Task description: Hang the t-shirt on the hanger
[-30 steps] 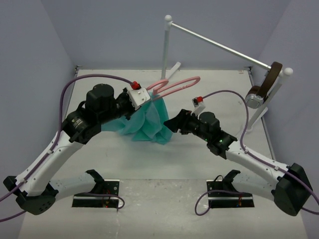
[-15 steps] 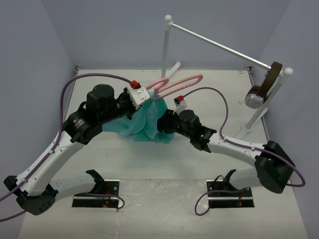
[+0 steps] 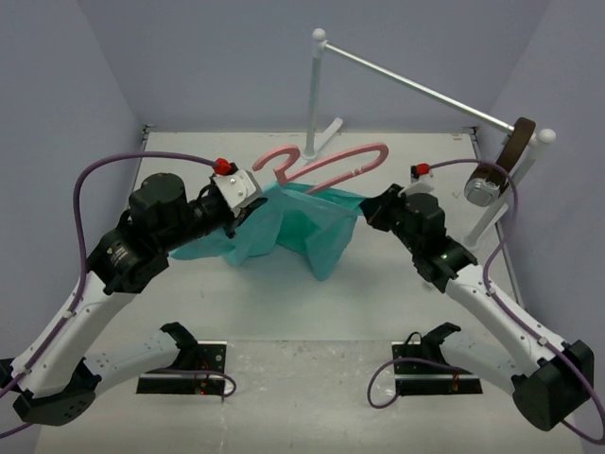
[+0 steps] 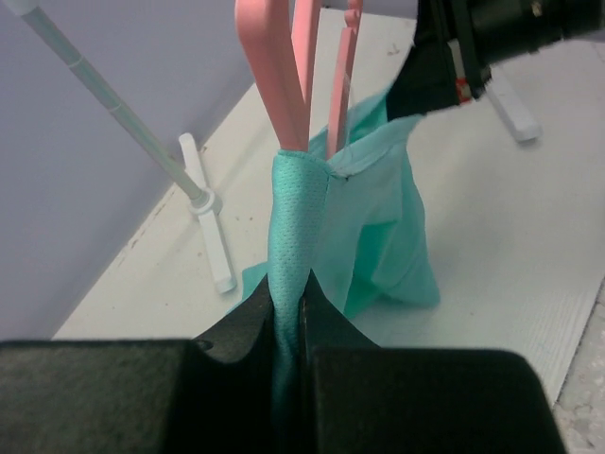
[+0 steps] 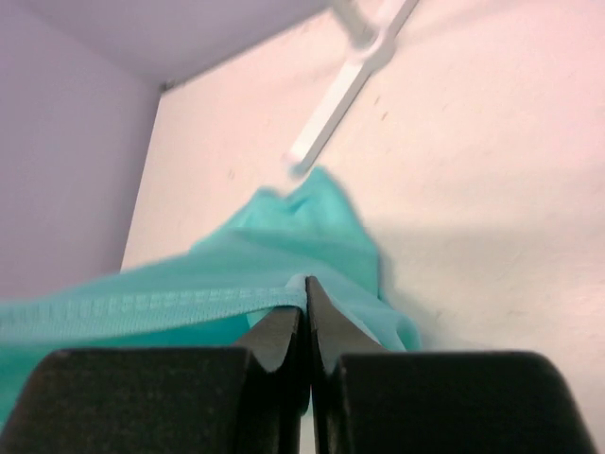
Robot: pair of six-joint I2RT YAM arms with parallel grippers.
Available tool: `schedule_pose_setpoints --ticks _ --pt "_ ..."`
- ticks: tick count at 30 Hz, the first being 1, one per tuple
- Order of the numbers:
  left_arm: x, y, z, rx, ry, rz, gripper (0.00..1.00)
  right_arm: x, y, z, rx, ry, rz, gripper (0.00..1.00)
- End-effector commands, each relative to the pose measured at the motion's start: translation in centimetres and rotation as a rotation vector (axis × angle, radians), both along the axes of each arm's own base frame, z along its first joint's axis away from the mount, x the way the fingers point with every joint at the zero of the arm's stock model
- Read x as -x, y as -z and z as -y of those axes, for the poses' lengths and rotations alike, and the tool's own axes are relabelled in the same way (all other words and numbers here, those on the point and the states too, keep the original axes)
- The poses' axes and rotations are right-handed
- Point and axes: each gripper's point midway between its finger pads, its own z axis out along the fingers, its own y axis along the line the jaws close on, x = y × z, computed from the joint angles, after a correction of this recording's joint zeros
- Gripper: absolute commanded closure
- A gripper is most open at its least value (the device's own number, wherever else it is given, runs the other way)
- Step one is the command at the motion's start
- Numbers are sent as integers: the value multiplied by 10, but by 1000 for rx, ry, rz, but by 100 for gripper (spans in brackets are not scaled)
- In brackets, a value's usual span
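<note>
No text, label, brand or number can be read in any view. The surfaces shown carry no legible signs.

Teal t-shirt (image 3: 307,222), pink hanger (image 3: 333,163)

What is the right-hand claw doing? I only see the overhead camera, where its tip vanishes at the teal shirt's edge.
Observer: Its own wrist camera shows the right gripper shut on the stitched hem of the t-shirt, which runs off to the left in that view.
Operator: And the left claw, does it hold the pink hanger?
Observer: The left wrist camera shows the left gripper pinching a fold of the shirt. Pink bars of the hanger enter the fabric just above it. Whether a bar sits inside that pinch is hidden.
</note>
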Motion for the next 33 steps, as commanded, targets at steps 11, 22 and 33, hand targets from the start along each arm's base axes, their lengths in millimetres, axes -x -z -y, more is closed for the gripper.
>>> schedule_pose_setpoints --ticks 11,22,33 --pt "-3 -1 4 -3 17 -9 100 4 -150 113 175 176 162 100" --pt "-8 -26 75 99 319 -20 100 52 -176 26 139 -324 135 100" --pt "-27 -13 128 156 590 -198 100 75 -188 25 169 -359 149 54"
